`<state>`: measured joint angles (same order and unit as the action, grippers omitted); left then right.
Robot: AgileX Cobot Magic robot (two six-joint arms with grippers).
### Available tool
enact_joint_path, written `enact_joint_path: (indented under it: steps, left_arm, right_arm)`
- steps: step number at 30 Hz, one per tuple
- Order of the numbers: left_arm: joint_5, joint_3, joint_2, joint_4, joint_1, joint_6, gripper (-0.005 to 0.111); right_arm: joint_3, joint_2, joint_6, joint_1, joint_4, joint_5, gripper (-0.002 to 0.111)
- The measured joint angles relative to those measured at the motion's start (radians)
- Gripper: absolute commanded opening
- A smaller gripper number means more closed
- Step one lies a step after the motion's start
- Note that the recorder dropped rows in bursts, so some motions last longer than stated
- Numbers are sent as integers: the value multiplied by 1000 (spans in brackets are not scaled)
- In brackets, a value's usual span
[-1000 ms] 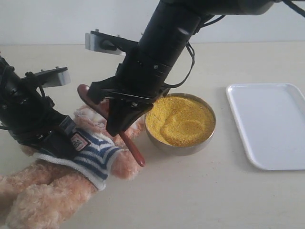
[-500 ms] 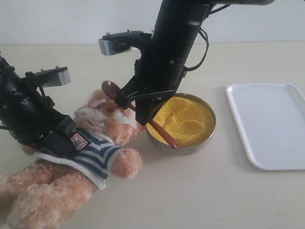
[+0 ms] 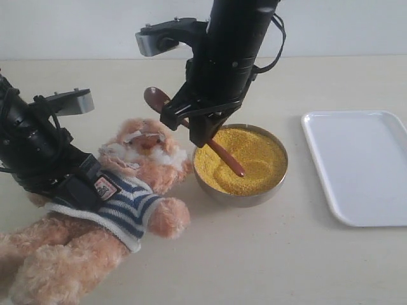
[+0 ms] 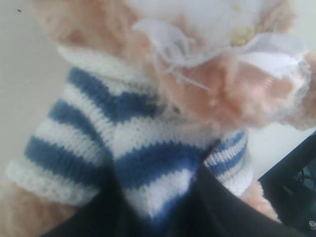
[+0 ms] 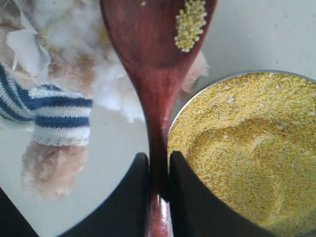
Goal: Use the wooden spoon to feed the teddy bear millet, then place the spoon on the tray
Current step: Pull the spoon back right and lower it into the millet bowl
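My left gripper [image 3: 79,185] is on the left of the scene, pressed onto the torso of the teddy bear [image 3: 121,206]. In the left wrist view its dark fingers [image 4: 111,210] are closed around the navy-and-white striped shirt, with knit fabric bunched between them. The bear lies on its back on the pale table [image 3: 267,254], legs towards the near left corner and head towards the middle.

A small badge [image 3: 105,187] is sewn on the shirt just beside my left gripper. It is too small for me to read any writing on it, and the left wrist view does not show it. I see no other label or brand.

Further right, my right gripper [image 3: 200,130] hangs above the gap between the bear's head and the metal bowl [image 3: 241,197]. Its fingers [image 5: 136,190] are pinched on the slim handle of the wooden spoon [image 3: 224,154]. The spoon is tilted, with its round end raised just beyond the bear's head and its handle tip slanting down over the bowl. I cannot tell whether the tip touches the grain. In the right wrist view a small cluster of yellow grains sits near the edge of the spoon's round end.

The millet [image 3: 245,159] fills the bowl, dented near the middle. The white tray [image 3: 362,165] lies flat at the far right, apart from the bowl.
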<state>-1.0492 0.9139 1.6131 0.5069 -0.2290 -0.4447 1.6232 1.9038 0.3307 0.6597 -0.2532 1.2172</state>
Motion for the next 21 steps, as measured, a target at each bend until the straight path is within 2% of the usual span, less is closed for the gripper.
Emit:
enact_joint_path:
  steps: [9, 15, 21]
  left_arm:
    - [0, 0, 0, 0, 0, 0, 4]
    - [0, 0, 0, 0, 0, 0, 4]
    - [0, 0, 0, 0, 0, 0, 4]
  right_arm:
    - [0, 0, -97, 0, 240, 0, -1]
    - [-10, 0, -134, 0, 301, 0, -1]
    - [-113, -10, -148, 0, 349, 0, -1]
